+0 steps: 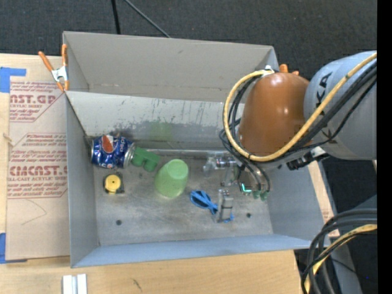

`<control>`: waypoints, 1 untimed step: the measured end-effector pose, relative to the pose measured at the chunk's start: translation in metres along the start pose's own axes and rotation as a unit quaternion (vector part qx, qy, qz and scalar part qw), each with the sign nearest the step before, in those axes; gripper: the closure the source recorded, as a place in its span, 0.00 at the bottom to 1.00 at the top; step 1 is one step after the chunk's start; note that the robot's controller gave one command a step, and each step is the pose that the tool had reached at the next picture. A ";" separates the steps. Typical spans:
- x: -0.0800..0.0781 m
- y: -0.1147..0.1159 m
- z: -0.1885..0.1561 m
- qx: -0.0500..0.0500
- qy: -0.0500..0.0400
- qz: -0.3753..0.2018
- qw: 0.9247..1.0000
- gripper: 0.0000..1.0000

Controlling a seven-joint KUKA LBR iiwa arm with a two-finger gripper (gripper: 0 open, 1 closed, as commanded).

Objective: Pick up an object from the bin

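Where the arm comes in from the 3 o'clock side of the grey metal bin [177, 66], its orange wrist cover [272, 112] ringed by yellow and black cables [231, 106], the gripper [225, 212] hangs low over the bin floor at about 4 o'clock from the centre. How far the gripper is open cannot be told, nor whether it has hold of anything. Just beside it, at its 9 o'clock, lies a small blue plastic piece [201, 199] that runs towards the gripper's tip; whether the two touch cannot be told. At that piece's 10 o'clock a light green cup [171, 177] lies on its side near the middle of the floor. A darker green block [145, 158] sits at the cup's 10 o'clock, touching or nearly touching a blue soda can [111, 151] lying on its side at the bin's 9 o'clock. A small yellow round thing [112, 184] rests at the can's 6 o'clock, well apart from the gripper.
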State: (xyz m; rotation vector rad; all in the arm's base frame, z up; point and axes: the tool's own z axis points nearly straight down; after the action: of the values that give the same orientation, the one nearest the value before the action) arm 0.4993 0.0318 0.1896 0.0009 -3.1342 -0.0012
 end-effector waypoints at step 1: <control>-0.011 -0.061 0.121 0.001 0.000 0.027 1.000 0.00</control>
State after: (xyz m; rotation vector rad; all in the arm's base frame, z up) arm 0.5097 -0.0288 0.0687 -0.0836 -3.1337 0.0008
